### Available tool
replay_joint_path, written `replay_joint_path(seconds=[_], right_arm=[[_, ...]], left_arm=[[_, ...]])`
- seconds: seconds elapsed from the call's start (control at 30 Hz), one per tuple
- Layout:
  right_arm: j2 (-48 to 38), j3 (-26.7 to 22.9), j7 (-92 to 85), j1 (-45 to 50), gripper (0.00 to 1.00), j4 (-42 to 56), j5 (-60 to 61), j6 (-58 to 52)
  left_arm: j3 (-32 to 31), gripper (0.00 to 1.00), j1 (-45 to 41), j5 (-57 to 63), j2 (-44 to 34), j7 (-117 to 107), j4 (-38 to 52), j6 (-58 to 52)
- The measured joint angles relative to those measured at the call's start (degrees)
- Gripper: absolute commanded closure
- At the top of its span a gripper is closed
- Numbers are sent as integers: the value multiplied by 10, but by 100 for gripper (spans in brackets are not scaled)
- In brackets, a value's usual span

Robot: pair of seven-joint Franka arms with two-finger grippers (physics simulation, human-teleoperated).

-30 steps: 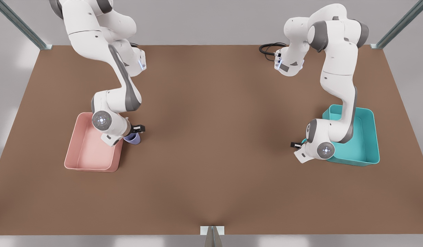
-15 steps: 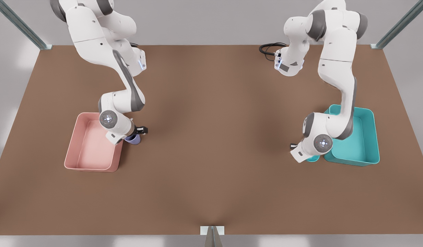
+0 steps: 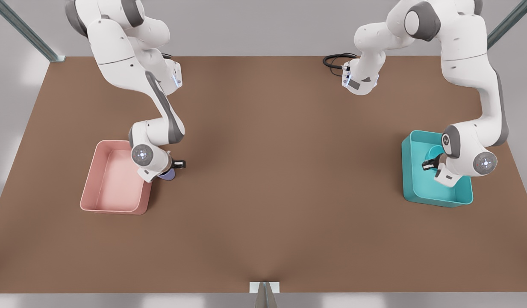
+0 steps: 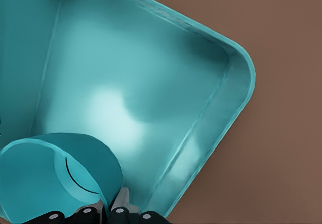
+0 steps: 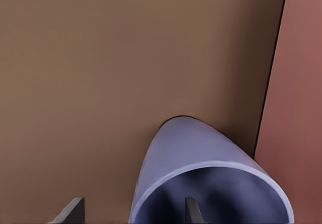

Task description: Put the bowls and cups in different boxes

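The teal bowl point(image 3: 434, 152) point(image 4: 45, 178) hangs tilted over the inside of the teal box point(image 3: 436, 201) point(image 4: 241, 83), at the front view's right. My left gripper point(image 3: 428, 164) point(image 4: 108, 210) is shut on the bowl's rim. At the front view's left, the lavender cup point(image 3: 167, 174) point(image 5: 201, 153) stands on the table just beside the pink box point(image 3: 113, 209) point(image 5: 302, 83). My right gripper point(image 3: 170, 167) point(image 5: 133, 206) is open and straddles the cup's wall, one finger inside the cup and one outside.
The brown table point(image 3: 267, 171) stretches wide between the two boxes. A black cable point(image 3: 334, 62) lies at the back by one arm's base. Metal posts stand at the far corners.
My left gripper has carried the teal bowl up from the table beside the teal box to over its inside. The right gripper has shifted slightly at the cup.
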Motion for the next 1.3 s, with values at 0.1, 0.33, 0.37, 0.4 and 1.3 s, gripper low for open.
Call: replay_joint_path(seconds=[0.1,0.33,0.37,0.4,1.3], right_arm=[[10,0,2,-1,57,7,-2,0],[13,-1,-1,-5,79,24,0,-6],[12,-1,-1,-6,79,30,0,-8],[8,-1,-2,-7,79,44,0,-14],[92,-90,-225,-83,79,203,-18,-74]], left_arm=[[0,79,15,1,23,-2,-4,36],[-1,0,28,-13,56,4,-3,97],[-1,0,24,-23,43,12,-2,92],[-2,0,18,-28,22,17,-1,80],[-212,0,-60,-62,-112,0,320,-413]])
